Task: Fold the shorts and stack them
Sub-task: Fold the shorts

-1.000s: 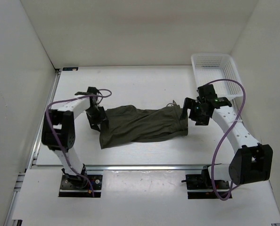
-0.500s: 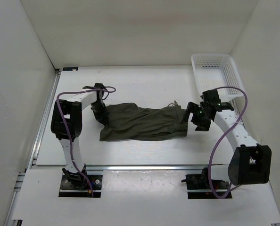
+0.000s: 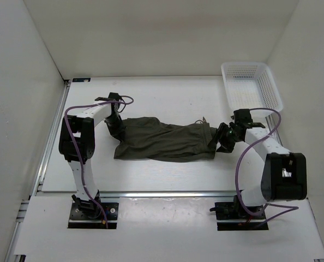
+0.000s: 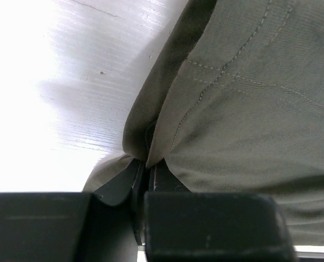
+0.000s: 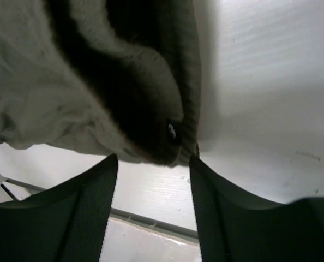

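The dark olive shorts [image 3: 162, 141] lie spread lengthwise across the middle of the table. My left gripper [image 3: 116, 130] is at their left end and is shut on a fold of the hem; in the left wrist view the cloth [image 4: 249, 109] is pinched between the closed fingers [image 4: 149, 166]. My right gripper [image 3: 219, 137] is at the right end by the gathered waistband. In the right wrist view its jaws [image 5: 154, 159] stand apart, with the ribbed waistband edge [image 5: 186, 98] just above the fingertips and not pinched.
A white mesh basket [image 3: 274, 90] stands at the back right corner, behind the right arm. White walls enclose the table on the left, back and right. A metal rail [image 3: 167, 192] runs along the near edge.
My left gripper has closed on the shorts' left end and pulled it slightly back. My right gripper has dropped low toward the waistband and its jaws have narrowed.
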{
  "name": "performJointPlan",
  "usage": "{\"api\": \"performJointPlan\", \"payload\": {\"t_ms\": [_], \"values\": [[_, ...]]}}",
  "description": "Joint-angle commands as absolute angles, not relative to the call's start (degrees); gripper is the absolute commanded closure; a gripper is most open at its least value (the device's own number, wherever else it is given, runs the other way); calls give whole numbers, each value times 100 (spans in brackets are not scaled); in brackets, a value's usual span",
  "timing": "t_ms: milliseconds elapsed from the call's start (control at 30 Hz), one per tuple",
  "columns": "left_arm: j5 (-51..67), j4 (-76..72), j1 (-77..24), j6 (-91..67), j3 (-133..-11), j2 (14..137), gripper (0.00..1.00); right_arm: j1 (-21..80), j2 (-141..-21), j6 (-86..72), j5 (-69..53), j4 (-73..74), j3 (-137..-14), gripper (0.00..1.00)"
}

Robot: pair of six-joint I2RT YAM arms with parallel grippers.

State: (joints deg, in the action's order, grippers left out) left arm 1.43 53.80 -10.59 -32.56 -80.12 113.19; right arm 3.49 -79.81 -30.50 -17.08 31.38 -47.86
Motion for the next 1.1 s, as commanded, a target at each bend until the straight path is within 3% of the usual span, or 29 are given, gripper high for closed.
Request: {"api": "performJointPlan", "payload": {"t_ms": [0,33,100,133,167,200,500,800,933,967,1067], "values": [[18,5326,-1037,-3252,-8165,11320,90,343,-8331,-3015,-1749,2777,-5123,42],[18,5326,-1037,-3252,-8165,11320,90,343,-8541,-2962,-1862,2725,-5228,44],[18,5326,-1037,-3252,-8218,11320,90,343,-8674,-2962,-1916,2725,-5308,58],[18,5326,-1037,-3252,-8218,11320,90,343,-8675,-2962,-1916,2725,-5309,69],[18,5326,-1037,-3252,-8218,11320,90,343,-8675,-2962,-1916,2725,-5370,90],[18,5326,-1037,-3252,-8218,11320,90,343,-8579,-2962,-1916,2786,-5370,98],[18,5379,-1037,-3252,-8218,11259,90,395,-6893,-2628,-1521,3937,-5151,100],[18,5379,-1037,-3252,-8271,11364,90,641,-6442,-2627,-1468,4052,-4080,100],[18,5379,-1037,-3252,-8323,11364,90,642,-6495,-2628,-1214,4052,-4008,49],[18,5379,-1037,-3252,-8323,11364,90,642,-6495,-2628,-1152,4052,-4077,20],[18,5379,-1037,-3252,-8323,11364,90,642,-6600,-2733,-993,3947,-4394,5]]}}
